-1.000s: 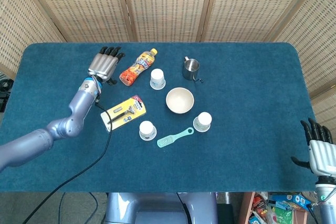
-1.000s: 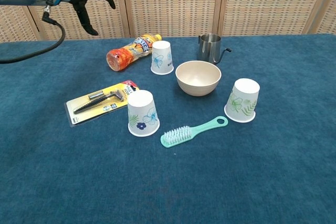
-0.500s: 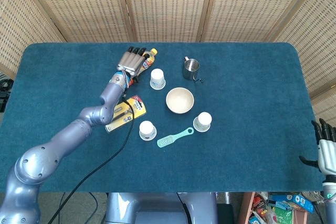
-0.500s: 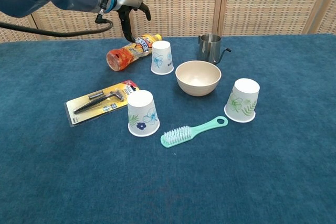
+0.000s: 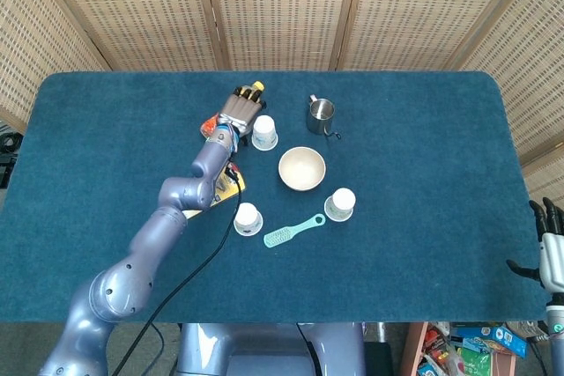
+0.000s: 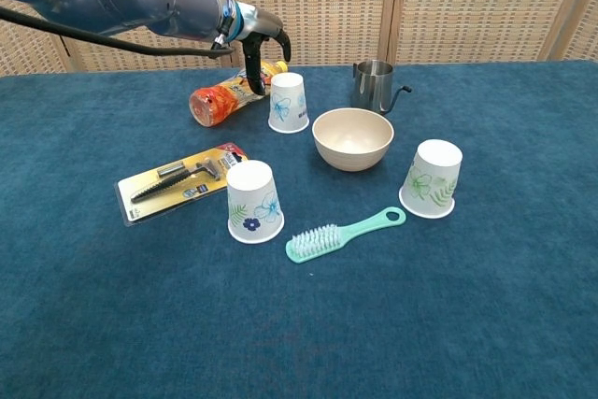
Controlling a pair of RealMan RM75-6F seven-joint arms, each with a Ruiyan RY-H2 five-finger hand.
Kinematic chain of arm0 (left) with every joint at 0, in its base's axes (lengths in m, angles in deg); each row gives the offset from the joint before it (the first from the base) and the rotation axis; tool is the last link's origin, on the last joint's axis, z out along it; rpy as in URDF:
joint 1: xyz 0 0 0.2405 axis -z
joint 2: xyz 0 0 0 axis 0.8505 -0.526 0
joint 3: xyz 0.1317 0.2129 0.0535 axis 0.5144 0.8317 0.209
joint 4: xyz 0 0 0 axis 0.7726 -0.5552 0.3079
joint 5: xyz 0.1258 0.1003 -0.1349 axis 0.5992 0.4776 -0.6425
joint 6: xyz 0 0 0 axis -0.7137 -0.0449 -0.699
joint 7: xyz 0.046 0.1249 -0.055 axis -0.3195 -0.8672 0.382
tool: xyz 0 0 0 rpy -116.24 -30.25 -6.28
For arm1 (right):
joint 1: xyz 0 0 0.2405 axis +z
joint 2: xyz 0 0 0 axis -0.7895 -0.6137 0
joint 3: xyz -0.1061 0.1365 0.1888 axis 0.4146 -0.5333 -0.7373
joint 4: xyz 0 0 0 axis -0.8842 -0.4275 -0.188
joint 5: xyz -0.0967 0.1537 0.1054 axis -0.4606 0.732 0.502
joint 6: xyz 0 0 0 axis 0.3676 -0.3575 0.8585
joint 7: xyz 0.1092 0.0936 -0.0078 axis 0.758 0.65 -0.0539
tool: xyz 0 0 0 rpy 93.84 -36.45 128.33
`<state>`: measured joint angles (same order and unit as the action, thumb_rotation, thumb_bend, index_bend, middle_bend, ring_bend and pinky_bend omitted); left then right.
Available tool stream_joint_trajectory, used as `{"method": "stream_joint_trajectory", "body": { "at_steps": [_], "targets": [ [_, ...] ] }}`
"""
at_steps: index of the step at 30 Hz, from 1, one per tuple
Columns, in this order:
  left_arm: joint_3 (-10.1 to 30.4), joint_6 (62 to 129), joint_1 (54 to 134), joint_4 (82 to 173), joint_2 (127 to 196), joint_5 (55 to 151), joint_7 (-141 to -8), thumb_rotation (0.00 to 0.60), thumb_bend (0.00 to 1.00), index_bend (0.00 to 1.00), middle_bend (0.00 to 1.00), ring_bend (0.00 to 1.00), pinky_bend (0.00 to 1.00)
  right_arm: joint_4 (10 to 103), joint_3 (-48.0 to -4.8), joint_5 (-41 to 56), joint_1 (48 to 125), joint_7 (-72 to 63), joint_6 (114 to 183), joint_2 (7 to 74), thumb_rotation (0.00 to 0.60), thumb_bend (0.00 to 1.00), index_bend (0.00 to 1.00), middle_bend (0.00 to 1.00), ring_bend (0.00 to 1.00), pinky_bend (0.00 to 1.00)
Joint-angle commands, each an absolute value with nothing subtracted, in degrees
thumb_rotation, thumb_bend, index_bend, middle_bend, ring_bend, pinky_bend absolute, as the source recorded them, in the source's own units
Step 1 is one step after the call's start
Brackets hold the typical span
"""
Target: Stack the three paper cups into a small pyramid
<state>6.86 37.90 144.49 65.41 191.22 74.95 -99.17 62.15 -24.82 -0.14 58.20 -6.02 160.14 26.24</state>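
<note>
Chest view: the rear paper cup [image 6: 289, 102] stands upside down at upper centre, just right of my left hand [image 6: 257, 44], whose fingers are apart, curled downward and holding nothing. It looks light, thin-walled and crushable, so I'd grip its tapered wall gently. Two more floral cups, front [image 6: 254, 201] and right [image 6: 431, 178], stand inverted apart on the napped blue cloth [image 6: 112, 306]. My right hand [image 5: 552, 248], lower right in the head view, hangs off the table with fingers extended, empty.

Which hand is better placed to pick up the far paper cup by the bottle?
Left. The left hand hovers just beside the far paper cup; the right hand hangs off the table's edge.
</note>
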Motion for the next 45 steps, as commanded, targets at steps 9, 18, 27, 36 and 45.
{"method": "stream_joint_trajectory", "body": {
  "at_steps": [9, 18, 27, 36, 45],
  "targets": [
    [6.3, 35.4, 145.8, 60.1, 195.2, 80.7, -94.2, 0.600, 0.27, 0.18, 0.00, 0.00, 0.00, 61.8, -25.1, -0.2, 58.0, -5.6, 160.7, 26.3, 0.600, 0.10, 0.00, 0.00, 0.00, 0.00],
    [5.4, 35.3, 146.3, 58.6, 196.1, 85.5, -91.3, 0.600, 0.27, 0.27, 0.00, 0.00, 0.00, 61.4, -25.2, -0.7, 57.9, -5.1, 161.1, 26.5, 0.600, 0.10, 0.00, 0.00, 0.00, 0.00],
    [4.5, 35.1, 145.6, 58.4, 196.1, 89.9, -88.4, 0.600, 0.27, 0.33, 0.00, 0.00, 0.00, 62.3, -25.2, -1.7, 57.6, -4.9, 162.2, 26.1, 0.600, 0.10, 0.00, 0.00, 0.00, 0.00],
    [3.6, 36.4, 145.2, 57.4, 196.8, 93.3, -86.7, 0.600, 0.27, 0.33, 0.00, 0.00, 0.00, 62.6, -25.3, -2.0, 57.6, -5.1, 162.6, 26.0, 0.600, 0.10, 0.00, 0.00, 0.00, 0.00],
    [1.3, 38.2, 145.2, 57.4, 197.4, 95.1, -86.5, 0.600, 0.27, 0.44, 0.00, 0.00, 0.00, 62.3, -25.5, -2.2, 57.6, -5.1, 163.0, 26.3, 0.600, 0.10, 0.00, 0.00, 0.00, 0.00]
  ]
}}
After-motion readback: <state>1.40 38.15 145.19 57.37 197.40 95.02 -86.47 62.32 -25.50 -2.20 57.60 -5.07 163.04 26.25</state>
